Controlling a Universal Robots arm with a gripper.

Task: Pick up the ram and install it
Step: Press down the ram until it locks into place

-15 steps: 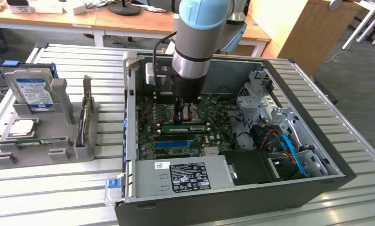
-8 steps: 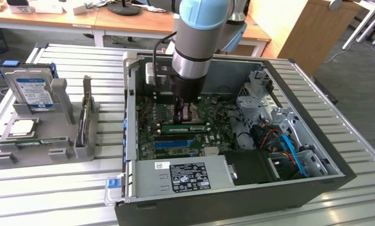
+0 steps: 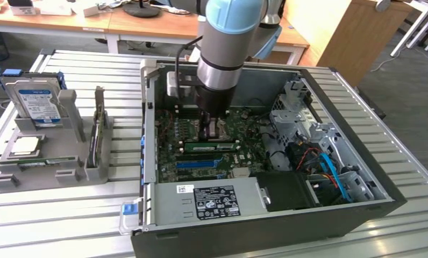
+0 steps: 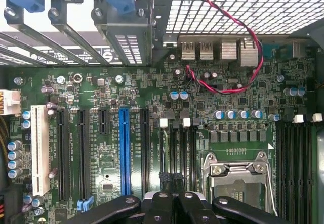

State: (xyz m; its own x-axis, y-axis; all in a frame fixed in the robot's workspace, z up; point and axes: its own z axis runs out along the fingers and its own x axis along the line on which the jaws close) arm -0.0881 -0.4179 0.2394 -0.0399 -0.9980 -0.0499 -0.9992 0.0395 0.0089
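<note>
The gripper [image 3: 215, 127] is down inside the open computer case [image 3: 357, 215], low over the green motherboard [image 3: 199, 161]. In the wrist view the gripper [image 4: 172, 199] has its black fingers [image 4: 158, 206] squeezed tight together. I can see nothing held between them.

In the exterior view, a long green stick with dark chips, which looks like the ram [image 3: 210, 145], lies across the board at about 6 o'clock from the gripper, very close under it. It seems to sit in one of the long memory slots [image 4: 174, 153]. I cannot tell if it is pushed all the way in.

The grey tray [image 3: 27, 183] is outside the case, at about 9 o'clock from the gripper. It holds the hard drive [image 3: 38, 102] and the silver chip [image 3: 24, 145].

I think this is the install step, with the picking up already done. A push here would need to be straight down and gentle, right on the stick's thin edge, so the stick does not tip or bend.
</note>
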